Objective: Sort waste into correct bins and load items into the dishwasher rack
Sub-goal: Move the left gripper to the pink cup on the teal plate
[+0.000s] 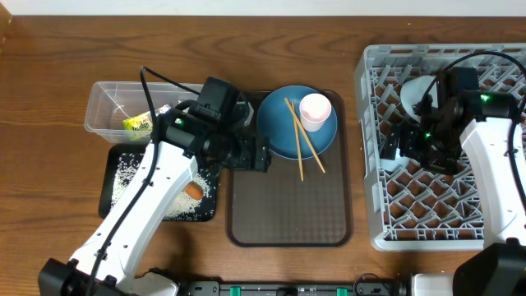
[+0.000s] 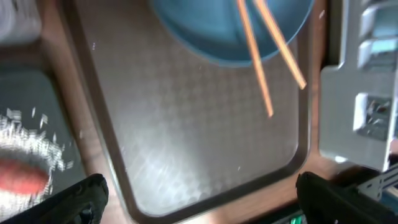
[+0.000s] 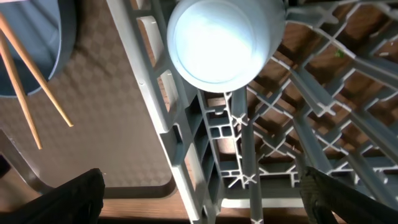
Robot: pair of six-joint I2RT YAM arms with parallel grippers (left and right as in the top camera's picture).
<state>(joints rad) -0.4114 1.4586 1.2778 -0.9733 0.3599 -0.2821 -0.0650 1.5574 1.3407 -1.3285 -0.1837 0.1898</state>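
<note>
Rack loading is proceeding: light blue cup (image 3: 214, 43) is sitting in the dishwasher rack (image 1: 411, 222), right of frame. The right tool (image 3: 199, 183) is hanging wide above it, holding nothing. The left tool (image 2: 199, 186) is hovering wide over the brown tray (image 2: 205, 137). Probably next: pale pink cup (image 1: 315, 109) on blue plate (image 1: 275, 123), calling for a rim grasp clear of the chopsticks (image 1: 294, 140)

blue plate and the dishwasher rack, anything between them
Between the blue plate and the dishwasher rack, only the serving tray's rim and a strip of bare table, shown overhead.

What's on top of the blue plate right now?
Two wooden chopsticks and a pale pink cup rest on the blue plate. The left arm hides its left edge.
</note>
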